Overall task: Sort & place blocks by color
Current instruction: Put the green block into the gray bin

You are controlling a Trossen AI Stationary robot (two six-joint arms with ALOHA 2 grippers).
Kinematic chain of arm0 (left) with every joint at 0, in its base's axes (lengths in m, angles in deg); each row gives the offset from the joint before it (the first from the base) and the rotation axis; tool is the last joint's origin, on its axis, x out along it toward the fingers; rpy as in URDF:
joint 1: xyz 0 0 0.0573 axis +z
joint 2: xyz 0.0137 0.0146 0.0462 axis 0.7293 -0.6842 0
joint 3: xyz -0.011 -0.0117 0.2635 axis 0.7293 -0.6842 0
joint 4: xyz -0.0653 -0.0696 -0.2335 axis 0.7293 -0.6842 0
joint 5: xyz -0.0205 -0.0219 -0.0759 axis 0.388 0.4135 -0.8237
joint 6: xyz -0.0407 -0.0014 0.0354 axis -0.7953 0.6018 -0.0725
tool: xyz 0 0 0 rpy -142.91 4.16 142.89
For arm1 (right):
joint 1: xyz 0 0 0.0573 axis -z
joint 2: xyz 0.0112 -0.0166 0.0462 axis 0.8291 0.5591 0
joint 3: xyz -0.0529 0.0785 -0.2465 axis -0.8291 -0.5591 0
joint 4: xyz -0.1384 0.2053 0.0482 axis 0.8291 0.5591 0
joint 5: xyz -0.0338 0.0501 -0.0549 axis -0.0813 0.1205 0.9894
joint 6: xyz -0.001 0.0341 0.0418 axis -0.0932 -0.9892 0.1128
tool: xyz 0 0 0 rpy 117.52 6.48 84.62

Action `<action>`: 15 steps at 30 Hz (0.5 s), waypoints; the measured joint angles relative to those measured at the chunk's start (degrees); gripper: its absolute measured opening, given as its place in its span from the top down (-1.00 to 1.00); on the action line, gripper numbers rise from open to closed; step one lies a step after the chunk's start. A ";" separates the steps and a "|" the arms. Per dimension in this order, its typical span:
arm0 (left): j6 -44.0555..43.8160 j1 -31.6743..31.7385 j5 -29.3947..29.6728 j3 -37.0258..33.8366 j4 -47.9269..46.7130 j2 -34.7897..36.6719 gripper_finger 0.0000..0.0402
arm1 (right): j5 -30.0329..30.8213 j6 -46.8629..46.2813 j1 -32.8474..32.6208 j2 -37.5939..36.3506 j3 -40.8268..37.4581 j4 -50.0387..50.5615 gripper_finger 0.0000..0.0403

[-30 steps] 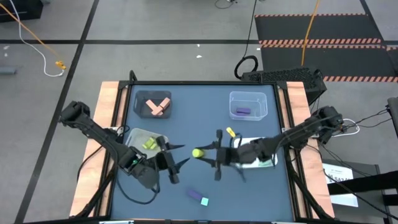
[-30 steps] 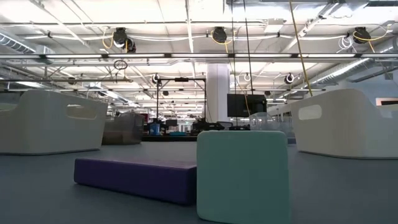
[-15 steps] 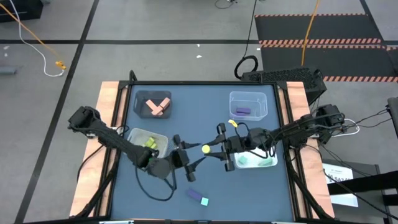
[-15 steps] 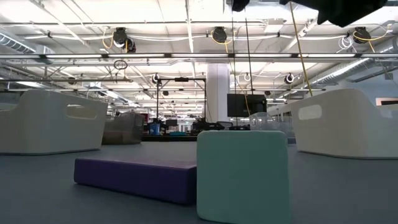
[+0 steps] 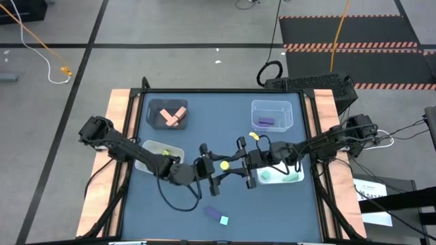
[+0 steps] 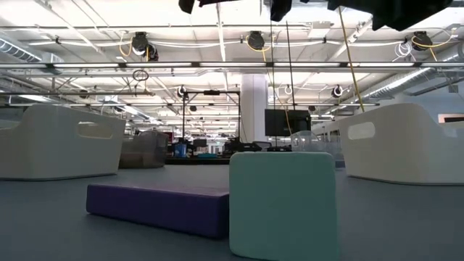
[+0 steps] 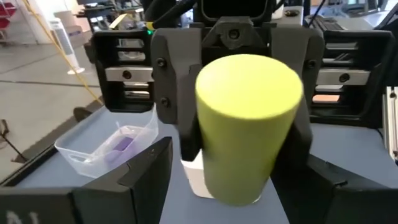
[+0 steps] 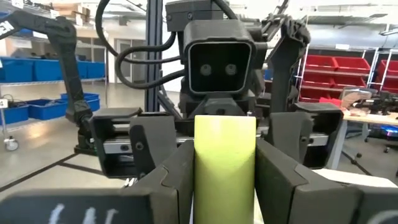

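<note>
Yellow-green block (image 5: pixel 224 164) half-hidden between right gripper (image 5: pixel 229 165) fingers

The worktop (image 5: pixel 225 136) is dark blue-grey with light wooden side edges. A yellow-green cylinder block (image 5: pixel 224 164) sits between the black right claw (image 5: pixel 231 165) and the black left claw (image 5: pixel 216 171). Salmon-orange blocks (image 5: pixel 173 117) lie in the dark grey bin (image 5: pixel 154 109). A purple block (image 5: pixel 266 122) lies in the clear bin (image 5: pixel 272 105). A purple bar (image 5: pixel 212 211) and a light teal cube (image 5: pixel 224 220) lie on the worktop.
</note>
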 joint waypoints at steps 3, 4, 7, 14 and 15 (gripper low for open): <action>-0.27 0.19 -1.06 0.00 0.02 0.00 -0.15 | 0.00 0.01 -0.07 0.00 0.00 -0.09 0.45; -0.34 0.21 -1.42 0.00 0.06 0.00 -0.07 | 0.00 -0.01 -0.07 0.00 0.00 -0.06 0.45; 0.10 0.21 -2.33 0.00 0.11 0.00 0.24 | 0.04 -0.86 -0.07 0.00 0.02 0.47 0.45; 0.91 0.21 -2.71 0.00 0.82 0.00 0.36 | 0.02 -2.61 -0.11 -0.09 0.09 1.14 0.34; 1.16 0.21 -2.77 0.00 0.75 0.00 0.36 | 0.09 -4.01 -0.11 -0.09 0.11 1.20 0.28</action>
